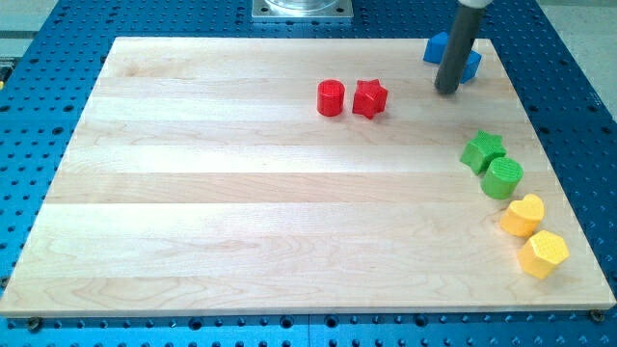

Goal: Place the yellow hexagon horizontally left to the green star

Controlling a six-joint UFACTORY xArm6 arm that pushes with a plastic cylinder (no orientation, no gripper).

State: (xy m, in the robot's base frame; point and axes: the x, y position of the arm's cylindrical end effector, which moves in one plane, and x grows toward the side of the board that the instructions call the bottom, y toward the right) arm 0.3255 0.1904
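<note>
My tip [446, 91] has no jaws and holds nothing, moving beside the blue block [453, 56]. The yellow hexagon [544, 253] sits bottom right; I should circle behind it, then push steadily toward the green star's [481, 149] left.

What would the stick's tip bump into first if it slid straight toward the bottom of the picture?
Probably nothing. My tip is by the blue block, and straight down the view the wood looks free to the board's edge. The green star lies a bit to the right; it might get clipped.
</note>
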